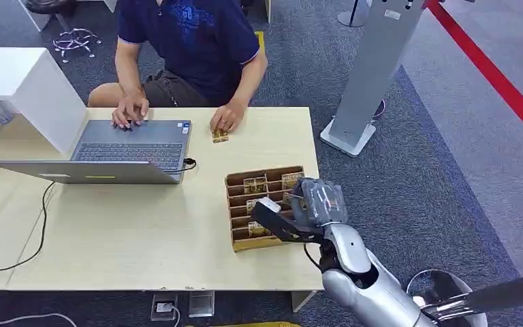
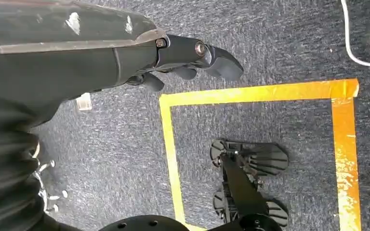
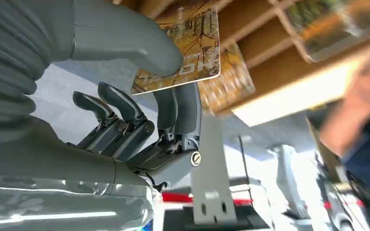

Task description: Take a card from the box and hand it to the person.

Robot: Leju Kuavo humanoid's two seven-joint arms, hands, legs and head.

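The brown cardboard box (image 1: 265, 243) with slotted rows of cards stands on the table's right part. My right hand (image 1: 304, 206) hovers over its right side. In the right wrist view the thumb and fingers (image 3: 176, 103) pinch a gold patterned card (image 3: 185, 45) just clear of the box dividers (image 3: 265, 33), with more cards (image 3: 229, 82) still in the slots. The person (image 1: 197, 41) sits across the table, one hand (image 1: 228, 119) resting beside another card (image 1: 220, 136) on the tabletop. My left hand (image 2: 188, 55) hangs over the carpet, holding nothing.
An open laptop (image 1: 129, 146) lies at the table's left middle, the person's other hand (image 1: 129, 109) on its keyboard. A white block (image 1: 27, 88) stands at the far left and a black cable (image 1: 41, 225) trails across the table. A grey stand (image 1: 374, 75) rises right of the table.
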